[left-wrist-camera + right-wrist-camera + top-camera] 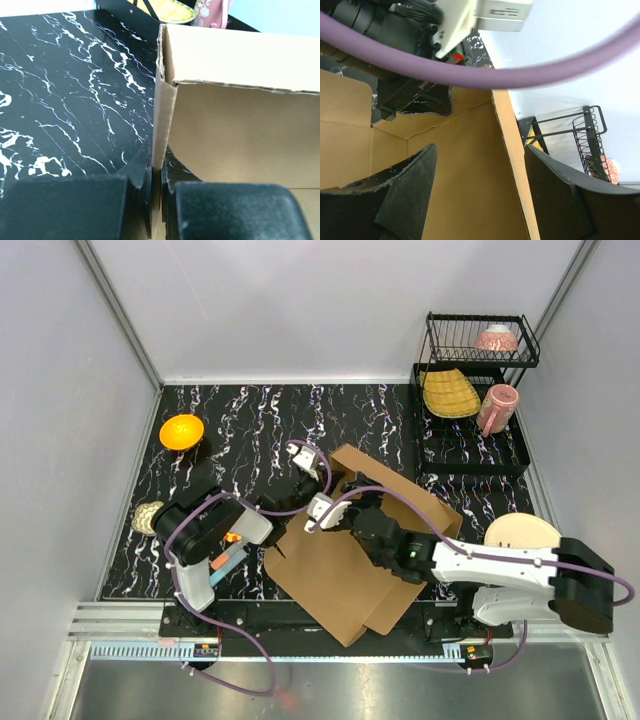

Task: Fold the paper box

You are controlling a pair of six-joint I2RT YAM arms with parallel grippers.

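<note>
The left gripper (pixel 157 187) is being shown clamped shut on the thin upright side wall of the plain brown corrugated cardboard paper box (pixel 335 585), with the wall's edge being pinched between its two black fingers (pixel 75 207). The right gripper (pixel 480 150) is being shown wide open. Its fingers are standing either side of another raised wall without pressing on it, so nothing is being held there.

The box is lying partly opened out at the middle of the near edge of the black, white-veined tabletop (pixel 250 420). Its lowest corner is hanging over that edge and its raised walls are pointing toward the tabletop's centre.

The cardboard is being judged light and stiff across each panel, but ready to bend at its creases. It is also being judged easy to crush at a pinched edge and likely to slide on the glossy surface. Hold is best being taken on a wall's free edge close to a crease, with the other gripper bracing the base.

Open room is being offered beyond the box and toward the left edge. The black wire dish rack (pixel 470 430) is crowding the far right corner, and the cream round plate (pixel 522 531) is sitting at the right edge, just beside the box. The orange bowl (pixel 181 431) is lying well apart, toward the far left corner.
</note>
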